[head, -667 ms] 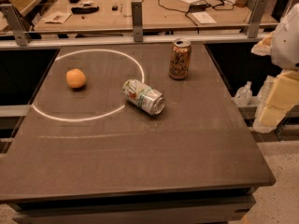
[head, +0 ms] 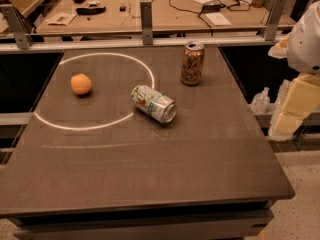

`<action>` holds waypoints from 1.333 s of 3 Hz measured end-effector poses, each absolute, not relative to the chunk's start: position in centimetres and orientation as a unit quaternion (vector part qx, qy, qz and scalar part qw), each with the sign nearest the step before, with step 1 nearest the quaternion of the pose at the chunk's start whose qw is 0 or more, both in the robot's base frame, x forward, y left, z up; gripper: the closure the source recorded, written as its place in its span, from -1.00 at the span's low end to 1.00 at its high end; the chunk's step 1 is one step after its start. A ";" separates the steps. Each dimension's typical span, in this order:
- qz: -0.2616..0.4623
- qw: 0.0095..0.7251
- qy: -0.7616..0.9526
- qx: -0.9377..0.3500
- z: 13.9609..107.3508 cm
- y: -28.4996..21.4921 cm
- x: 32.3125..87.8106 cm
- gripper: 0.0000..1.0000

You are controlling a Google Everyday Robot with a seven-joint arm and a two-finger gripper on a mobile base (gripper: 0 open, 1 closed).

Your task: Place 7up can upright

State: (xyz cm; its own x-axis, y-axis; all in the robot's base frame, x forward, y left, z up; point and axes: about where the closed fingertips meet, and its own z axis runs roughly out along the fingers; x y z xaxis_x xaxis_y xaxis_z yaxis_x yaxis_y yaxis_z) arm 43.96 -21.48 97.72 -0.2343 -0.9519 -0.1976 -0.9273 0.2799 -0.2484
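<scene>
The 7up can (head: pixel 153 103) is seen lying on its side near the middle of the dark surface (head: pixel 150 174), right on the white circle's (head: pixel 82 128) line. A brown-orange can (head: pixel 192 63) is stood upright just behind it, and an orange (head: pixel 81 83) is sat inside the circle. The tool (head: pixel 296 104) is parked off the right edge, well apart from the can. It is fully open tbh.
</scene>
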 end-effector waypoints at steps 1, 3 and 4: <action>-0.054 0.126 0.800 -0.585 97.0 -21.0 44.6 -1.00; -0.045 0.073 0.855 -0.511 94.0 -20.0 46.0 -1.00; -0.029 0.079 0.886 -0.456 93.3 -20.3 46.4 -1.00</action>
State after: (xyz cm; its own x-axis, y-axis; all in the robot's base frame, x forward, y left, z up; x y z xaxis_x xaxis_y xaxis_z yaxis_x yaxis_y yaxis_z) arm 46.42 -20.27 93.26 -0.5719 -0.8124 -0.1138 -0.8031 0.5827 -0.1241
